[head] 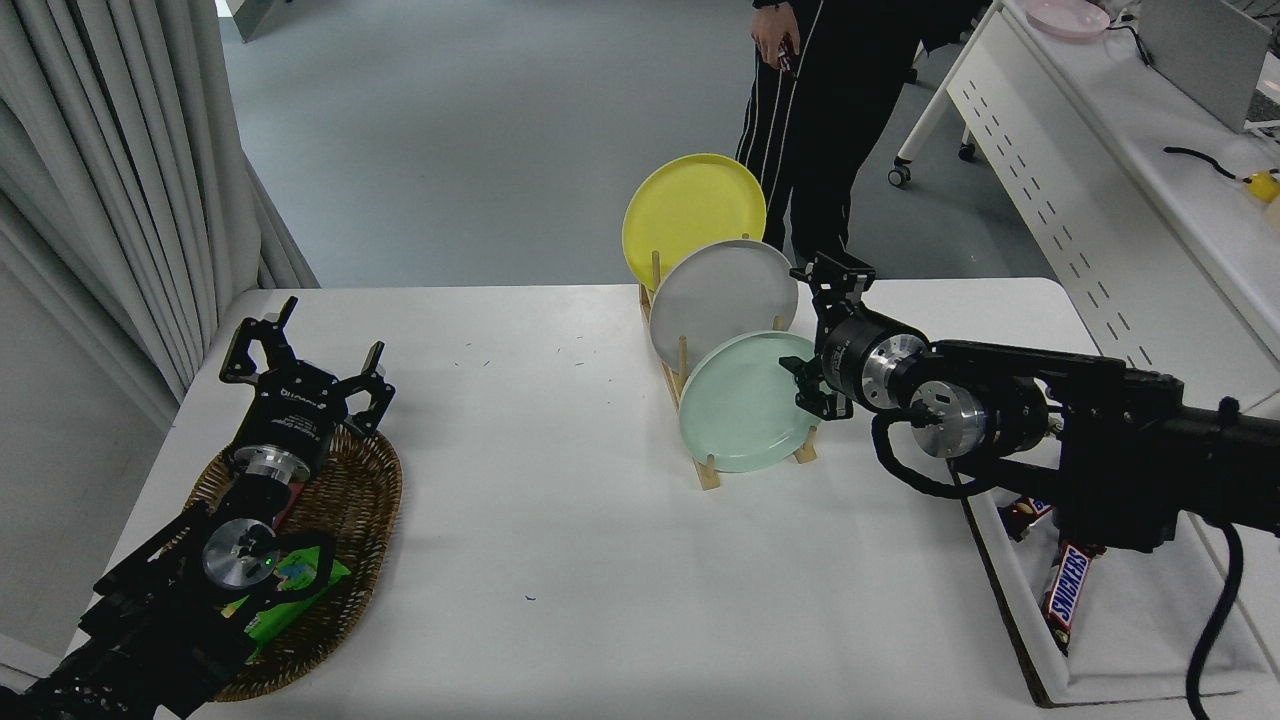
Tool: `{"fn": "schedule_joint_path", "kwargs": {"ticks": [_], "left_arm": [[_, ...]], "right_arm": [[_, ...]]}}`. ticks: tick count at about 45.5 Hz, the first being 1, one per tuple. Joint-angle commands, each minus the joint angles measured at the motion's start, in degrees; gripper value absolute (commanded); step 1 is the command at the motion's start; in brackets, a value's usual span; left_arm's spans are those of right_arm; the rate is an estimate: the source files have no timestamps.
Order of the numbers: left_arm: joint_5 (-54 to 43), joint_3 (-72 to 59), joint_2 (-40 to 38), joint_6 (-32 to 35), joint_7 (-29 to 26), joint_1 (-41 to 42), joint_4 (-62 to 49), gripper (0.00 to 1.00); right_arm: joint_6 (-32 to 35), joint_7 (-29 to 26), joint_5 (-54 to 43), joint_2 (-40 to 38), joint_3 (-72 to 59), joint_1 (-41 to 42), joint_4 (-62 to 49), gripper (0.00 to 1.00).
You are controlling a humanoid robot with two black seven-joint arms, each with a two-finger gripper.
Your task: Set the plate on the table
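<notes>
Left hand (pixel 305 370) parked over basket (pixel 340 520); right hand (pixel 815 335) open at plate (pixel 745 415) rim.

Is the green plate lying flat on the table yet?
No, the green plate stands on edge in the wooden rack, in front of the grey plate, with the right gripper at its right rim.

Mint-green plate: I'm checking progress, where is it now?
The plate stands in the wooden rack right of centre, in front of the grey plate, with the right gripper at its right rim.

Floor (pixel 480 130): grey, smooth.
Curtain (pixel 110 170): pale, pleated, left side.
Desk (pixel 1120 170): white, slotted side panel, castors.
</notes>
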Motion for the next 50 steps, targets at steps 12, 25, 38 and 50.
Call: {"fn": "schedule_joint_path", "kwargs": {"ticks": [12, 25, 38, 50], "left_arm": [[0.00, -0.02, 0.00, 0.00, 0.00, 0.00, 0.00, 1.00], [0.00, 0.06, 0.00, 0.00, 0.00, 0.00, 0.00, 1.00], [0.00, -0.02, 0.00, 0.00, 0.00, 0.00, 0.00, 1.00], [0.00, -0.02, 0.00, 0.00, 0.00, 0.00, 0.00, 1.00]], "right_arm": [[-0.91, -6.02, -0.41, 3.35, -0.63, 0.53, -4.05, 0.99], [1.37, -6.11, -1.56, 3.34, -0.37, 0.71, -4.05, 0.99], [1.46, -7.25, -1.64, 3.43, 0.07, 0.71, -4.49, 0.98], [1.46, -8.66, -1.73, 3.87, 0.42, 0.71, -5.37, 0.84]]}}
